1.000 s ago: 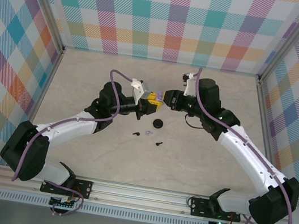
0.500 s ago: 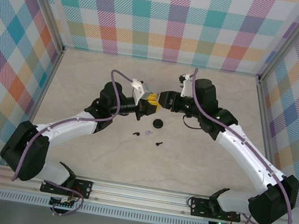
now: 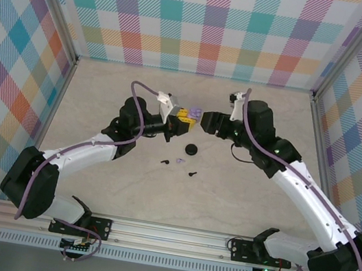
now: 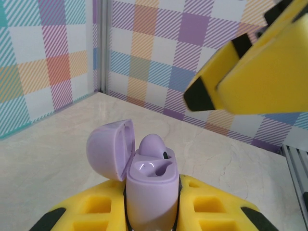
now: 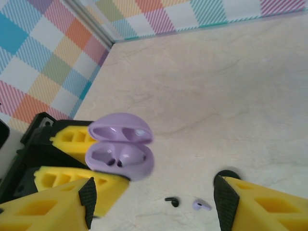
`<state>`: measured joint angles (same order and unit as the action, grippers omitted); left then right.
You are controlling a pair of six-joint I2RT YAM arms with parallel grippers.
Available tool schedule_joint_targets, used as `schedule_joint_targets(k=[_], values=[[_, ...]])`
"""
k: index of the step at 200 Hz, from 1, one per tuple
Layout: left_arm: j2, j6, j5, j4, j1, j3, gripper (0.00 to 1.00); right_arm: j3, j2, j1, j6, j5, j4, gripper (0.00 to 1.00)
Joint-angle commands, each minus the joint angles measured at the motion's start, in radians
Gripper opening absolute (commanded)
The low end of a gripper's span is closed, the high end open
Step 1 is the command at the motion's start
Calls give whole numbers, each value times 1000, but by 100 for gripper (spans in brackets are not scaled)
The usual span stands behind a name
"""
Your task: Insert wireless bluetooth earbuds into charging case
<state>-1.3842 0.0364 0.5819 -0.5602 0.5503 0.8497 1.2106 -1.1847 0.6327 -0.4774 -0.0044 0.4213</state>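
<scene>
Left end effector [image 3: 184, 116] clamps lilac case [image 4: 150, 183]; right end effector [image 5: 156, 199] apart; earbuds [image 5: 202, 206] loose nearby.

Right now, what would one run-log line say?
left gripper: shut on lilac case, lid open | earbud in case: one, lilac | right gripper: open, off the case | table: loose lilac earbud, two black earbuds

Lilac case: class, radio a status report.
Left gripper shut on open lilac case. Right gripper open, facing it. One lilac earbud seated; loose lilac earbud and two black earbuds on table. No obstruction seen.
</scene>
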Motion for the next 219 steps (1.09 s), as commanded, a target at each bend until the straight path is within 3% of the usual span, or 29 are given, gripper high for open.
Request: schedule_joint_targets(k=[1,47,94,161,219], values=[[16,-37,9,-40,-31,30,4,-13,11,-4,56,94,95,68],[35,-106,33,-63,-100,22,3,-48,-62,-7,99,-12,149,68],[90,-144,9,-51,-127,-11,3,-49,-238,0,131,-169,169,59],[269,-136,-67,122,-129,-74,3,-18,-439,19,282,-265,196,48],[385,-129,-89,203,-127,-105,4,39,-567,54,409,-266,209,41]])
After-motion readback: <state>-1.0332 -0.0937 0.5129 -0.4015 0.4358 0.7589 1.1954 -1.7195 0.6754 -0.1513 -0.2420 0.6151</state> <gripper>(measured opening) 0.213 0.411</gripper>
